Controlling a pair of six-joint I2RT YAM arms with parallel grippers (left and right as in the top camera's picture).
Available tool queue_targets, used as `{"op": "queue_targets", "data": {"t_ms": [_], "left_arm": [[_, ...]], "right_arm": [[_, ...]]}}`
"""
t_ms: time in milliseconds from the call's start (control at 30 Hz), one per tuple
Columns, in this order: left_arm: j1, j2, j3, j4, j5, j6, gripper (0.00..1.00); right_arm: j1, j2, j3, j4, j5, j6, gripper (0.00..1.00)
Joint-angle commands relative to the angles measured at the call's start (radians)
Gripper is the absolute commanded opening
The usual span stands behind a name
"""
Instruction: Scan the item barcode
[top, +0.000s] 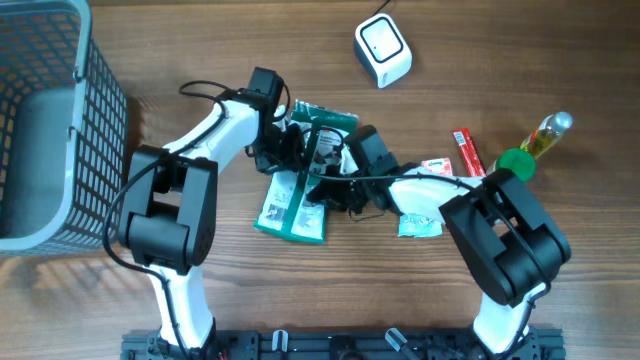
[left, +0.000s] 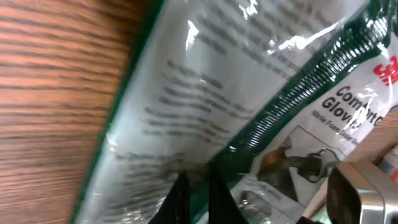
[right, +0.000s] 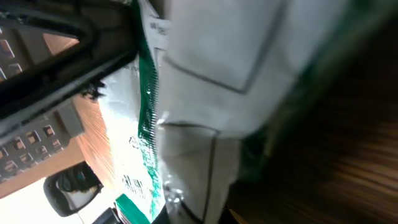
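Above the table (top: 330, 300), both arms (top: 215, 130) (top: 430, 192) fold inward, end effectors (top: 285, 142) (top: 338, 165) pinching the packet (top: 290, 212).

Table (top: 200, 40) (wooden) carries basket (top: 100, 120), scanner (top: 383, 50), bottle (top: 545, 138), red packet (top: 467, 152).

Soft, even light is falling on the desk (top: 200, 40) overhead, casting faint shadows. Both wrist views are blurring partly, and glare is streaking across the shiny packet (left: 249, 74).
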Motion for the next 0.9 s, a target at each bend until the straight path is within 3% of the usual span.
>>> {"op": "queue_targets", "data": {"t_ms": [0, 233, 333, 467, 567, 600, 700, 800, 867], "left_arm": [[0.071, -0.046, -0.010, -0.003, 0.029, 0.055, 0.04], [0.094, -0.120, -0.011, -0.060, 0.034, 0.117, 0.04], [0.077, -0.108, -0.012, -0.060, -0.019, 0.133, 0.05], [0.048, -0.092, -0.043, -0.057, -0.048, 0.137, 0.17], [0.027, -0.092, -0.077, -0.039, -0.048, 0.217, 0.20], [0.024, -0.092, -0.087, -0.037, -0.048, 0.240, 0.25], [0.025, -0.092, -0.095, -0.041, -0.047, 0.239, 0.27], [0.029, -0.092, -0.095, -0.045, -0.002, 0.240, 0.27], [0.045, -0.092, -0.094, -0.053, 0.106, 0.290, 0.28]], "right_arm": [[-0.058, 0.058, -0.047, -0.067, 0.095, -0.136, 0.04], [-0.145, 0.058, -0.047, -0.077, -0.051, -0.388, 0.04], [-0.164, 0.058, -0.047, -0.089, -0.088, -0.419, 0.04], [-0.164, 0.058, -0.047, -0.098, -0.095, -0.437, 0.05], [-0.164, 0.058, -0.047, -0.098, -0.095, -0.437, 0.04], [-0.164, 0.058, -0.047, -0.098, -0.097, -0.437, 0.04], [-0.164, 0.058, -0.047, -0.091, -0.164, -0.487, 0.04], [-0.171, 0.056, -0.045, -0.090, -0.236, -0.514, 0.04], [-0.190, 0.056, -0.045, -0.070, -0.306, -0.525, 0.04]]}}
